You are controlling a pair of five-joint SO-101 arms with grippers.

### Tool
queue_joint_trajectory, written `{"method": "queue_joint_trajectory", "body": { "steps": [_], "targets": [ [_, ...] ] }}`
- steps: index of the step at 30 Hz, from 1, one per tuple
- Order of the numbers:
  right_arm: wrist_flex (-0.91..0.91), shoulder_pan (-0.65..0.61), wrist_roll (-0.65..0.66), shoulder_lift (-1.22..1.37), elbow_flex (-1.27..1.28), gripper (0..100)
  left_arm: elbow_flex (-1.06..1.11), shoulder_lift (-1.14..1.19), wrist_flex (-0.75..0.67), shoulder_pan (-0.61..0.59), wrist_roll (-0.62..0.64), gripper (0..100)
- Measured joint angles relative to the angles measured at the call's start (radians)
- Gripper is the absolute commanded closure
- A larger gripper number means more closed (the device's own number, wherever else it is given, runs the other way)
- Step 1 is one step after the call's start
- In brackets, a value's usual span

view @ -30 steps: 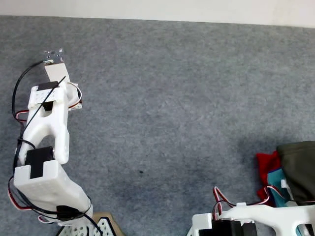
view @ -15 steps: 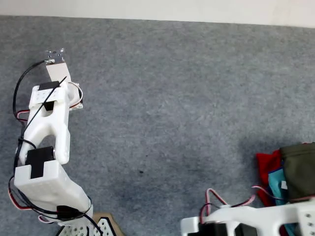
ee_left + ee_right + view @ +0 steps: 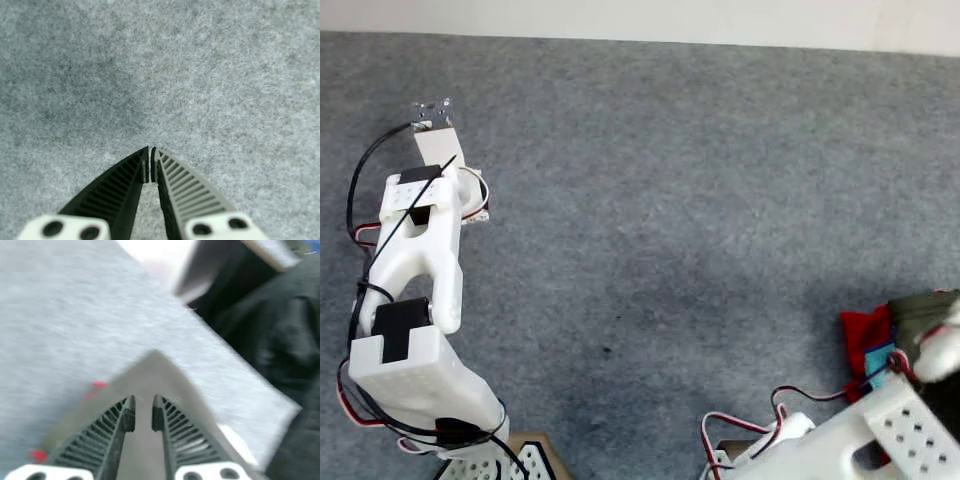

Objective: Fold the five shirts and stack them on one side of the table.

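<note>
A pile of shirts lies at the table's right edge: a red one [image 3: 860, 335], a dark olive one [image 3: 918, 310] on top and a teal one [image 3: 880, 362] peeking out. My right arm [image 3: 880, 425] rises from the near right corner and covers part of the pile. In its wrist view my right gripper [image 3: 143, 410] hangs well above a pale olive cloth [image 3: 150, 370], jaws a narrow gap apart with nothing between them; red cloth [image 3: 97, 385] shows beside it. My left gripper [image 3: 150, 151] is shut and empty over bare grey felt, at the far left [image 3: 430, 115].
The grey felt table [image 3: 670, 220] stretches wide between the two arms. A pale wall strip [image 3: 640, 18] runs along the far edge. Something dark [image 3: 280, 330] stands beyond the table's edge in the right wrist view.
My right arm has swung toward the far side and lifted over the shirt pile, now hiding more of it. The left arm has stayed put.
</note>
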Motion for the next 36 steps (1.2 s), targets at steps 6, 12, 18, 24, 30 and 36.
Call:
{"method": "queue_joint_trajectory", "body": {
  "steps": [6,12,18,24,30,36],
  "targets": [
    [0.0,-0.265,-0.235,0.175,0.0,94.0,0.0,0.0,0.0,0.0,0.0,96],
    [-0.003,-0.586,-0.433,0.327,0.0,94.0,0.0,0.0,0.0,0.021,0.0,96],
    [0.028,-0.802,-0.563,0.446,0.002,94.0,-0.032,-0.002,0.138,0.035,0.0,99],
    [0.072,-0.962,-0.572,0.46,0.104,94.3,-0.041,-0.129,0.295,0.035,0.0,99],
    [0.077,-1.013,-0.574,0.351,0.252,94.3,0.109,-0.453,0.351,0.035,0.0,99],
    [0.077,-1.014,-0.574,0.127,0.446,94.3,0.404,-0.918,0.351,0.08,0.0,99]
  ]
}}
